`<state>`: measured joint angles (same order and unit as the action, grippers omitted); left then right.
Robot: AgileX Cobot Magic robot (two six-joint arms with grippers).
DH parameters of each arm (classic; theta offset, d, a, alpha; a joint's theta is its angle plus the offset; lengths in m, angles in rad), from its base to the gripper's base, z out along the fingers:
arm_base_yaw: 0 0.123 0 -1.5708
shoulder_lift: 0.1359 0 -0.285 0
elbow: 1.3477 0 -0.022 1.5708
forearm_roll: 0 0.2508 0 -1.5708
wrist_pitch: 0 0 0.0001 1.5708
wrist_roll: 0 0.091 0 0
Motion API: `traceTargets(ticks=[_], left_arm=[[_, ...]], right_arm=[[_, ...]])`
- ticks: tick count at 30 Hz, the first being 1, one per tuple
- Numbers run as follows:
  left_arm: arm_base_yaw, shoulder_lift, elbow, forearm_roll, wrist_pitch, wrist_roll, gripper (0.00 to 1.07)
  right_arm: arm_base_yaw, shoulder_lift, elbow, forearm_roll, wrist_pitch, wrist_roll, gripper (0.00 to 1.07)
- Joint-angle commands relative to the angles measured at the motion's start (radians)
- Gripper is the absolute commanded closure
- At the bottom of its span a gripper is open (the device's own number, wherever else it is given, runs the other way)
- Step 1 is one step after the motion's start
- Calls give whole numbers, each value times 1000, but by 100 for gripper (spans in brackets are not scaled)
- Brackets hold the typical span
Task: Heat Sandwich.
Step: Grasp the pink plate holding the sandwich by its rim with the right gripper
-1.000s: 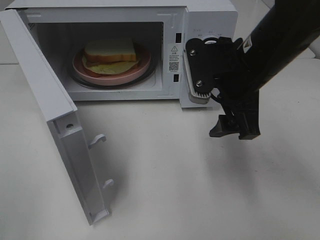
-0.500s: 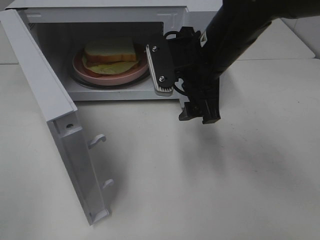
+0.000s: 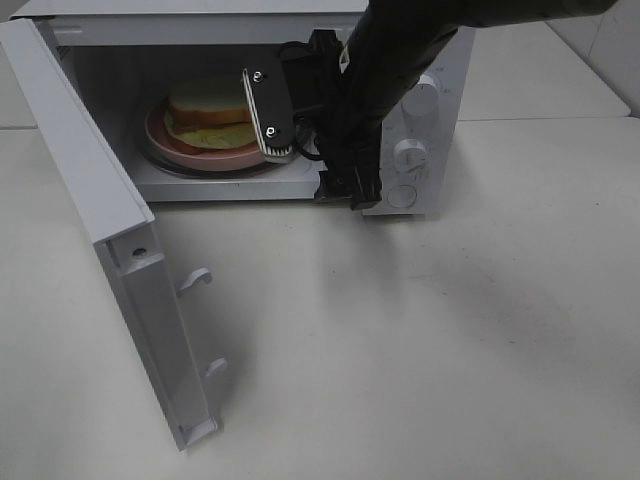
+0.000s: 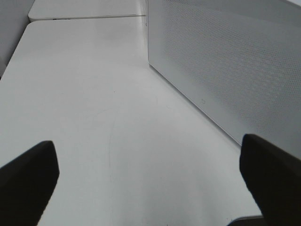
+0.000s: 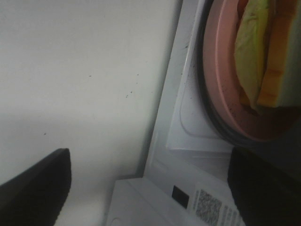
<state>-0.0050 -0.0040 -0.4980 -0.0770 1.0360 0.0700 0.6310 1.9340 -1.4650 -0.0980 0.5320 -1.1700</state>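
- A pale, bare table (image 3: 450,330) carries a white microwave (image 3: 200,25) that stands at its far edge.
- Beside the microwave's perforated outer wall, the left gripper (image 4: 150,165) hangs high over the table. Its jaws are spread wide, with nothing between them.
- The microwave's door (image 3: 90,200) is swung fully open on the left hinge side, its two latch hooks facing the table.
- Inside the microwave, left of centre, the sandwich (image 3: 205,105) lies on a pink plate (image 3: 165,140) on the turntable.
- At the right side of the microwave's mouth is the right gripper (image 5: 148,160), jaws parted wide and empty.
- One of its fingers (image 3: 268,110) shows in front of the plate's right rim. Whether it touches the plate cannot be told.
- In the right wrist view the sandwich lies beyond the fingertips and off to one side, not between them.
- Knobs (image 3: 412,155) sit on the microwave's right-hand panel, partly hidden by the right arm (image 3: 390,60).
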Motion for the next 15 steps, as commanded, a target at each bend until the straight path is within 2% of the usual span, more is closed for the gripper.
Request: traceTargets(ticks=[1, 15], left_arm=[[2, -22, 3, -3, -5, 0, 6], [2, -22, 3, -3, -5, 0, 6]], right_arm=[[16, 49, -64, -5, 1, 5, 22], [34, 245, -268, -3, -1, 13, 23]])
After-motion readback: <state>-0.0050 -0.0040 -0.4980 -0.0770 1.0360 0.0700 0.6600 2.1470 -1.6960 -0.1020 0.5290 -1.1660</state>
